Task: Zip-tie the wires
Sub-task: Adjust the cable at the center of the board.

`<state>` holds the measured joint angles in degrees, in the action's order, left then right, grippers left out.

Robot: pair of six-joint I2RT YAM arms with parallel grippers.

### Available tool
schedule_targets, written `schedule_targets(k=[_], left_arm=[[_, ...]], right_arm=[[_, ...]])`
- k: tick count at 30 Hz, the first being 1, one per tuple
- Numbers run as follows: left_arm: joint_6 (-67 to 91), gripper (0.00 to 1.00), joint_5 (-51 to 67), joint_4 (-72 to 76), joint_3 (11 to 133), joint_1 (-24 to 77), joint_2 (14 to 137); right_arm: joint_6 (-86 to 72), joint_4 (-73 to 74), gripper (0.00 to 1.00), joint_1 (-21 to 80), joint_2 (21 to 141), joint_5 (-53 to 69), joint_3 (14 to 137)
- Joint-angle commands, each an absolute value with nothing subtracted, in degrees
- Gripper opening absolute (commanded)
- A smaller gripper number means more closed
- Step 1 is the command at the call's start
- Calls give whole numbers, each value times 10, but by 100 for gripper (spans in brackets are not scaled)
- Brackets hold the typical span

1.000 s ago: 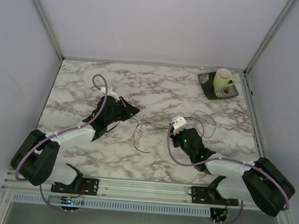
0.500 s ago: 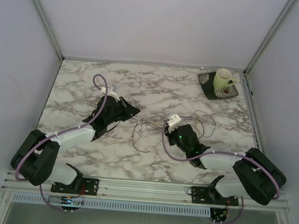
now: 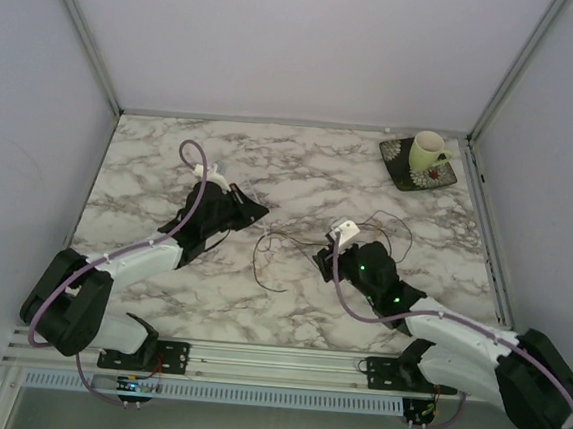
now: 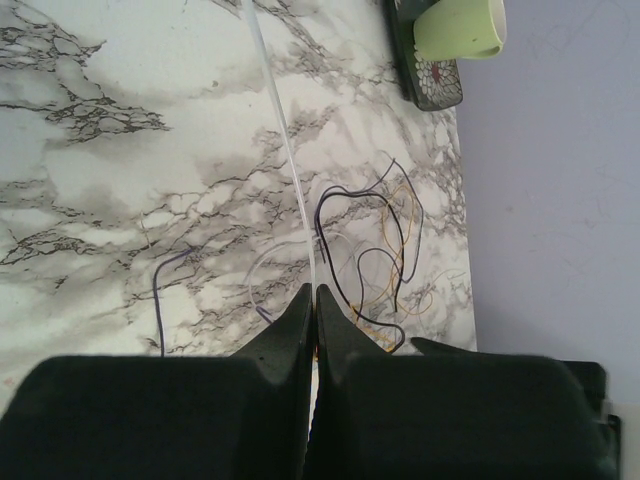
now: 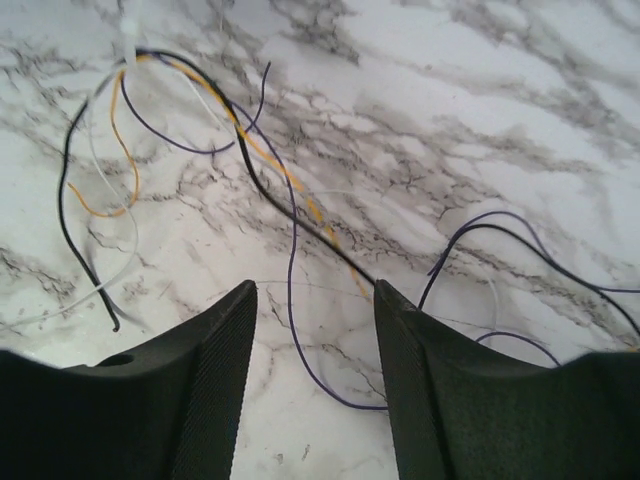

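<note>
The wires [image 3: 276,246] lie in loose thin loops at the table's middle, dark, purple and orange strands [image 4: 385,230]. My left gripper [image 3: 263,212] is just left of them. Its jaws [image 4: 313,292] are pressed together on a thin clear zip tie [image 4: 285,150] that runs straight out ahead over the marble. My right gripper [image 3: 320,261] is low over the wires' right part. Its jaws [image 5: 315,290] stand apart with nothing held, and a purple strand [image 5: 292,300] lies on the table between them. More strands [image 5: 250,150] curl ahead of it, gathered at a white bit [image 5: 130,22].
A pale green cup [image 3: 429,152] stands on a dark patterned saucer [image 3: 403,171] in the far right corner, also at the top of the left wrist view [image 4: 460,28]. Walls close the table [image 3: 171,154] at the back and sides. A metal rail [image 3: 274,362] runs along the near edge.
The right gripper's jaws have gone from shut to apart. The right arm's elbow has swung out to the right, with its gripper still over the wires. The left arm has not moved.
</note>
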<state>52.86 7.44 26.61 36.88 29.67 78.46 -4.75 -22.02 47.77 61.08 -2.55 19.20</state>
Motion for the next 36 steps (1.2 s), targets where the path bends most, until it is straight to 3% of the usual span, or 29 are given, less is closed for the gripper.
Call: schedule_targets(k=[1,6,9,19,33,36], left_arm=[[517,0,74,257,390,294,772],[510,0,74,248,395,294,770],[510,0,81,248,397,294,768],[519,0,101,248,406,299,758],[534,0,102,264,405,306,763],[535,0,102,264,406,307,764]], right_arm=[[-55,-173,52,481,528,-44,194],[-57,-167,60,474,447,-59,193],[-79,-213,62,461,458,-5,205],[-236,-202,63,438,730,173,426],[-306,-292,47,457,855,220,464],[-316,-312,40,461,873,220,464]])
